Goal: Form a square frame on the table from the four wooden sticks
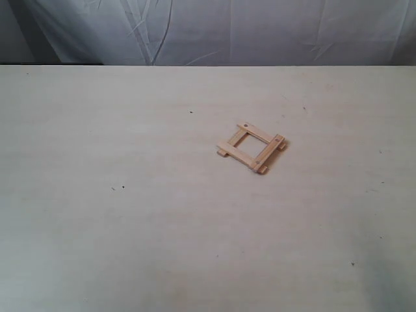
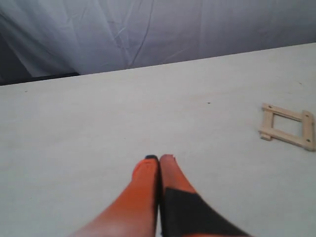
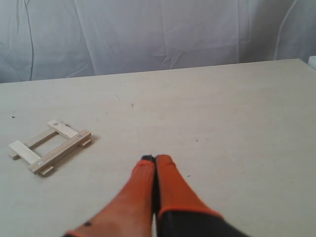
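The four wooden sticks lie together as a small square frame [image 1: 251,148] on the table [image 1: 130,214], right of centre, with stick ends poking out at the corners. The frame [image 2: 289,127] also shows in the left wrist view and in the right wrist view [image 3: 49,146], well apart from both grippers. My left gripper [image 2: 159,159] is shut with nothing between its orange fingers. My right gripper [image 3: 155,159] is shut too and holds nothing. Neither gripper appears in the exterior view.
A wrinkled white cloth backdrop [image 1: 227,29] hangs behind the table's far edge. A few tiny dark specks [image 1: 118,188] dot the pale tabletop.
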